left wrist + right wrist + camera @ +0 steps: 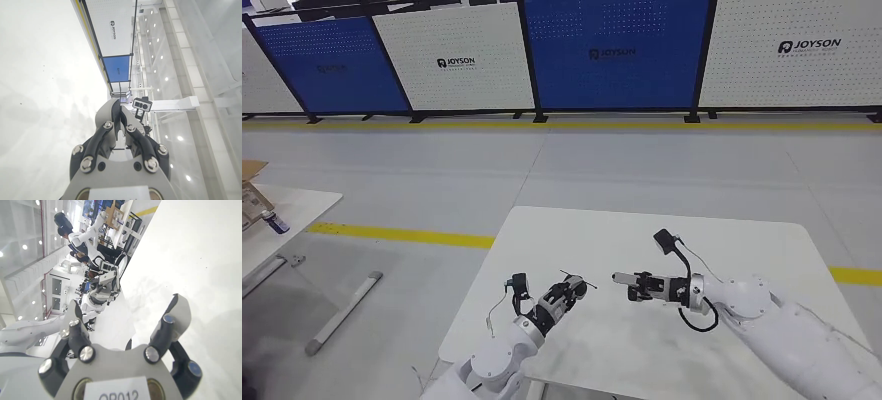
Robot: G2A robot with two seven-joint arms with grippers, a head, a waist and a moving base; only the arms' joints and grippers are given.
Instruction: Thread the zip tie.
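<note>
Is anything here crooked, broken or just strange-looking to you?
Nothing stands out. The left end effector pinches a thin black zip tie that sticks out straight beyond its tips, and the right end effector is open and empty over the white table.

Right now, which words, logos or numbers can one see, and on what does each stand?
White panels: a logo with one brand word, readable, not spelled here.
Blue panels: the same logo, fainter.
Label on the right gripper: letters and digits, cut by the picture's edge.
Zip tie: no print visible.
</note>
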